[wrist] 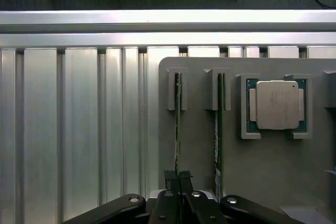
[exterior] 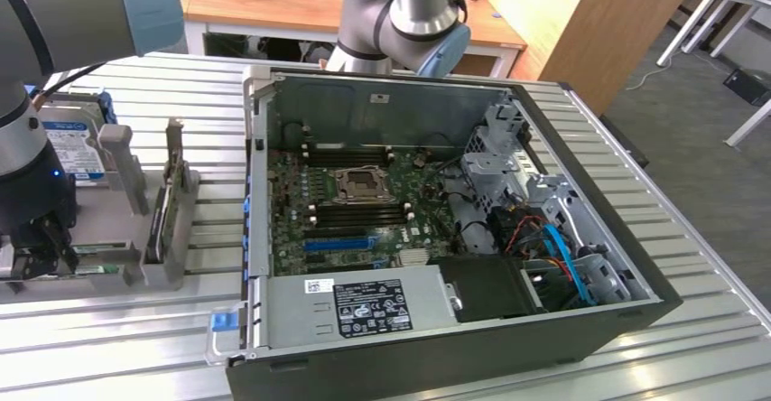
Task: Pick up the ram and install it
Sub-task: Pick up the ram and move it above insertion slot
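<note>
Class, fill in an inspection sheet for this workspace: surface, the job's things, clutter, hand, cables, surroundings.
Surface: slatted metal table, bearing a grey holder and an open computer case.
Job's things: the ram stands on edge in a holder slot; the motherboard lies exposed in the case.
Clutter: second stick, processor, hard drive.
Hand: hand shut on the ram's edge.
Cables: blue cable inside the case.
Surroundings: wooden desk beyond the table.
</note>
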